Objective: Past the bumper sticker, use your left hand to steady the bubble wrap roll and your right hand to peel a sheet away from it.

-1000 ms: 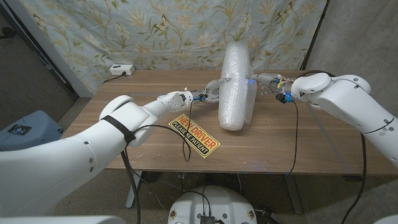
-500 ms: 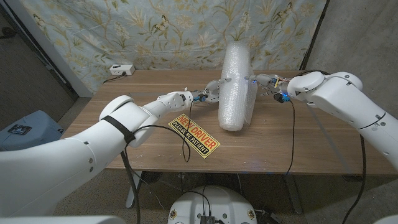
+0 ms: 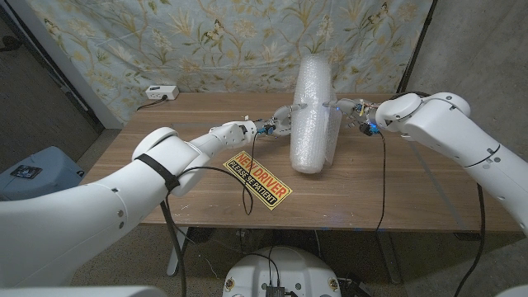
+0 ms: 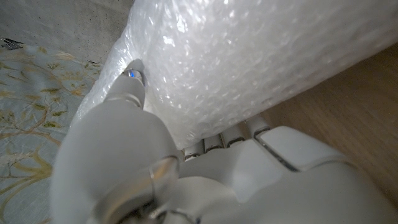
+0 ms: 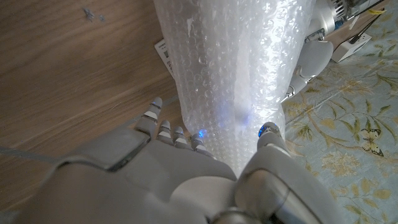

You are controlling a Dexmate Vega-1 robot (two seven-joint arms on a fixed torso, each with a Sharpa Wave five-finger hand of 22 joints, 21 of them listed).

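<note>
The bubble wrap roll [image 3: 313, 107] stands tilted on the table beyond the yellow and black bumper sticker [image 3: 257, 180]. My left hand [image 3: 280, 120] holds the roll's left side. In the left wrist view its thumb [image 4: 132, 84] lies on the wrap [image 4: 261, 56] and its fingers [image 4: 224, 134] curl under it. My right hand [image 3: 351, 107] is at the roll's right side, where a loose sheet [image 3: 332, 132] hangs. In the right wrist view its spread fingers [image 5: 177, 132] and thumb [image 5: 269, 132] touch the wrap [image 5: 236, 68] without closing on it.
A white power strip [image 3: 161, 92] lies at the table's far left corner. A floral curtain [image 3: 206, 41] hangs right behind the table [image 3: 429, 190]. Bare wood lies to the right of and in front of the roll. Cables [image 3: 386, 181] trail from my right wrist.
My right arm has moved slightly left, its hand still at the roll's right side. The left hand and the roll have stayed put.
</note>
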